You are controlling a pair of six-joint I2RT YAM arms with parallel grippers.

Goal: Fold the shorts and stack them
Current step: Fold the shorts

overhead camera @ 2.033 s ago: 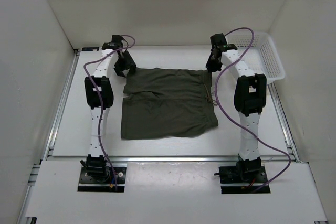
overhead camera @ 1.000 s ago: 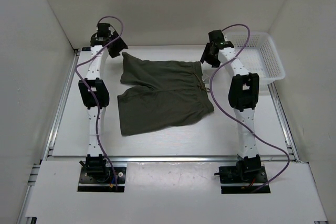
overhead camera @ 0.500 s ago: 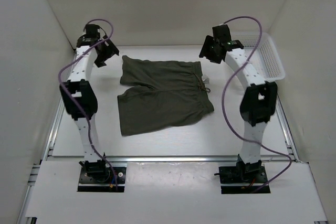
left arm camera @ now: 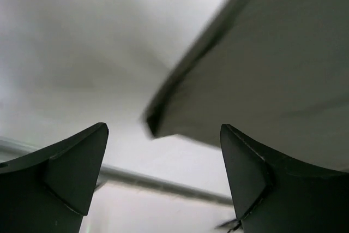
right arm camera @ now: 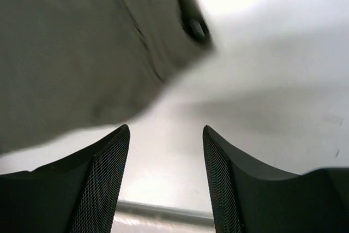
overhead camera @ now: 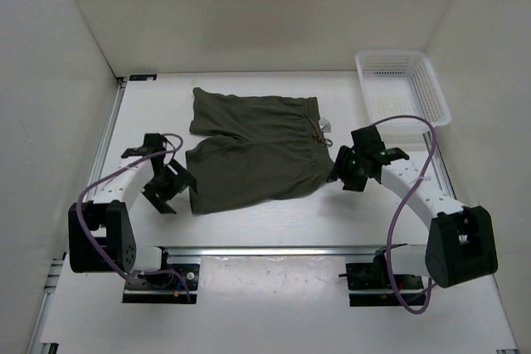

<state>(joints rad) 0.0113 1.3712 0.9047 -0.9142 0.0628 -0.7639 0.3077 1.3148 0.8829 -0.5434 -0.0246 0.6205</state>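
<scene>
The dark olive shorts [overhead camera: 257, 147] lie spread flat on the white table, waistband and drawstring on the right, legs to the left. My left gripper [overhead camera: 176, 184] hangs low just left of the near leg's hem corner; in the left wrist view it [left arm camera: 163, 181] stands open and empty, with the hem edge [left arm camera: 262, 75] above its fingers. My right gripper [overhead camera: 342, 172] hovers at the near right waistband corner. The right wrist view shows it [right arm camera: 166, 181] open over bare table, the fabric's corner just beyond its tips.
A white mesh basket [overhead camera: 402, 89] stands at the far right corner of the table. White walls close in the left, back and right sides. A metal rail [overhead camera: 274, 249] runs along the table's near edge, by the arm bases.
Both arms have swung down from the far edge to the near corners of the shorts. The left gripper opened and let go of the far leg. The shorts now lie still.
</scene>
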